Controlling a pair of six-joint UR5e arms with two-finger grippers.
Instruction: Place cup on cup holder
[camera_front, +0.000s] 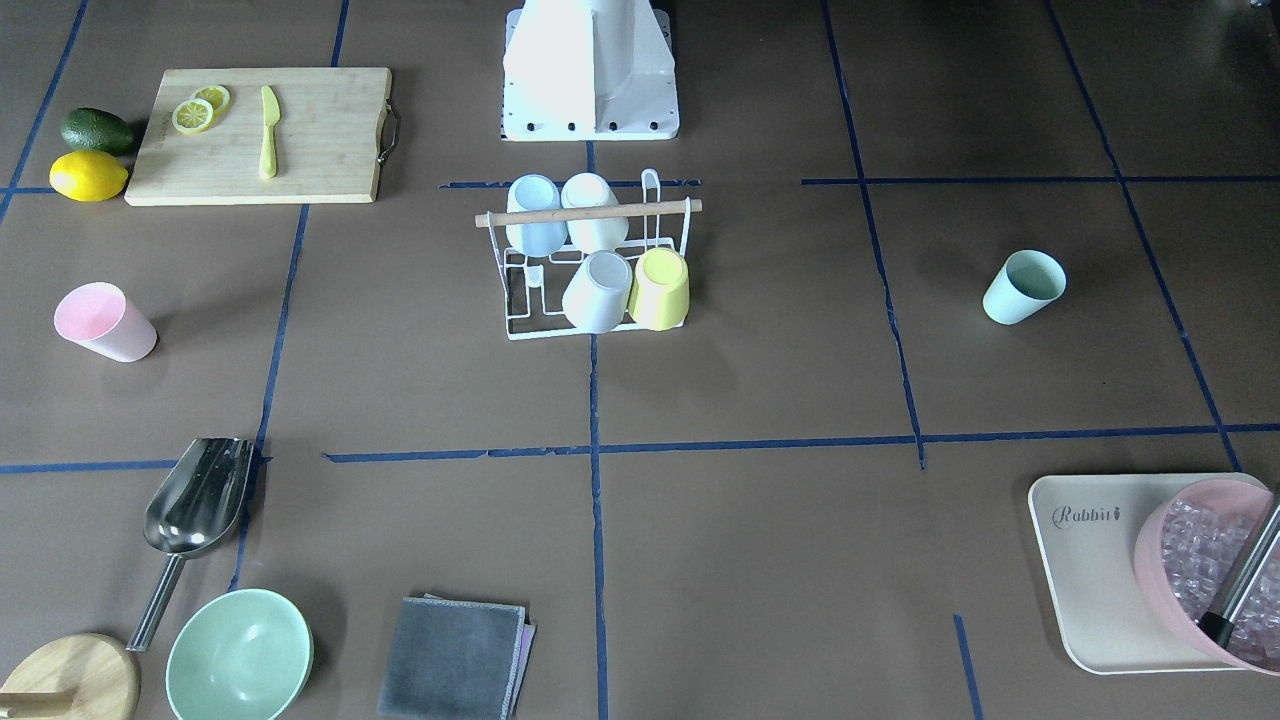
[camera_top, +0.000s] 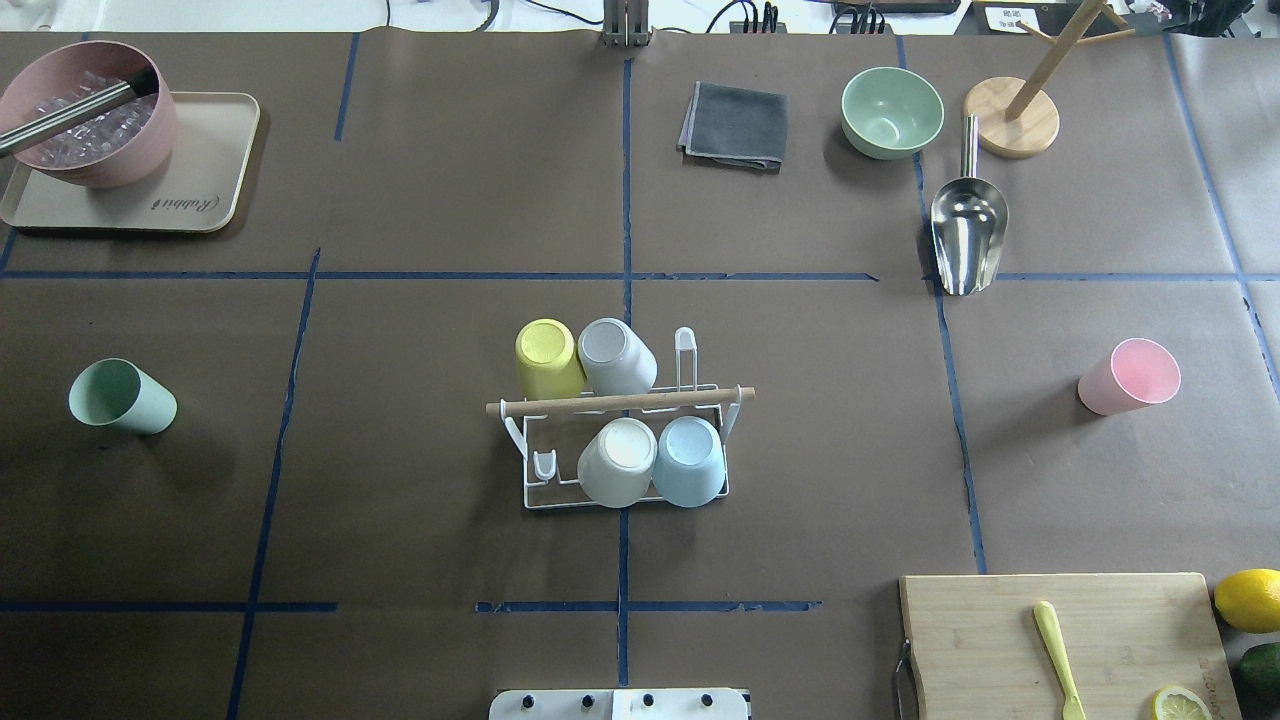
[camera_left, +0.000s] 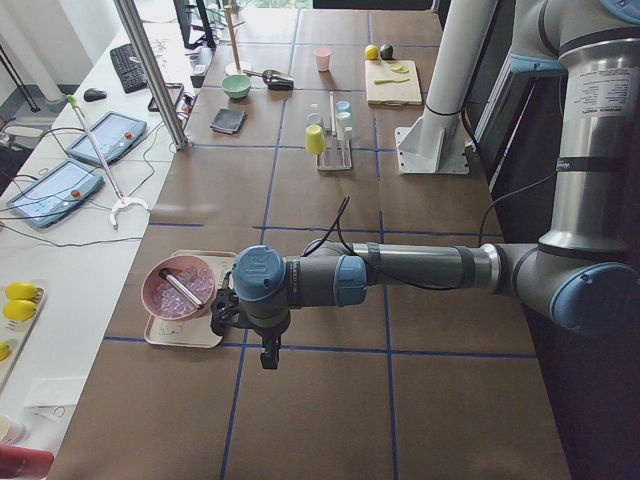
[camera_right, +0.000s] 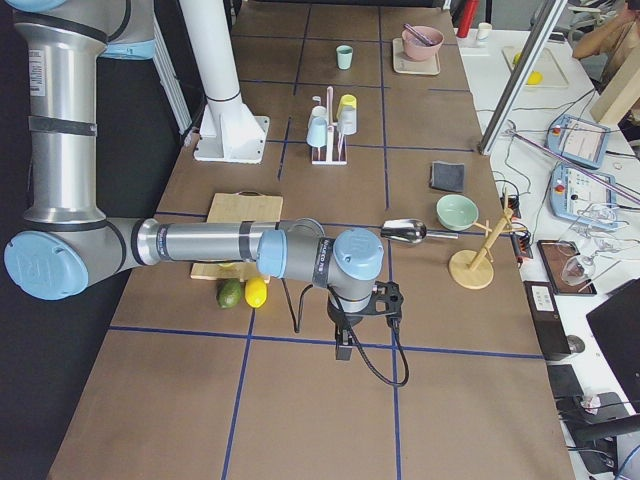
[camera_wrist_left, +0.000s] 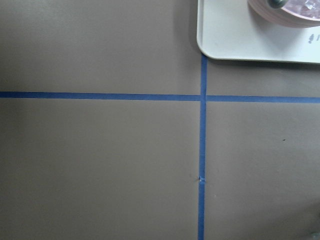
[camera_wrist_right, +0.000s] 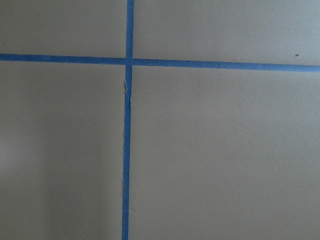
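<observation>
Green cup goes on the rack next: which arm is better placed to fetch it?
Left. The green cup sits on the left arm's side of the cup holder, and the left gripper hangs at that table end; the right gripper is at the opposite end.

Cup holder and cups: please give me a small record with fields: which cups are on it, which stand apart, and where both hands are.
cup holder: middle of the table, in front of the robot's base
cups on it: four, upside down: yellow cup, grey cup, white cup, light blue cup
free prongs: one in each row
loose cups: green cup on robot's left, pink cup on its right, both upright
left hand: near the tray; open or shut unclear
right hand: far from all cups; open or shut unclear
</observation>
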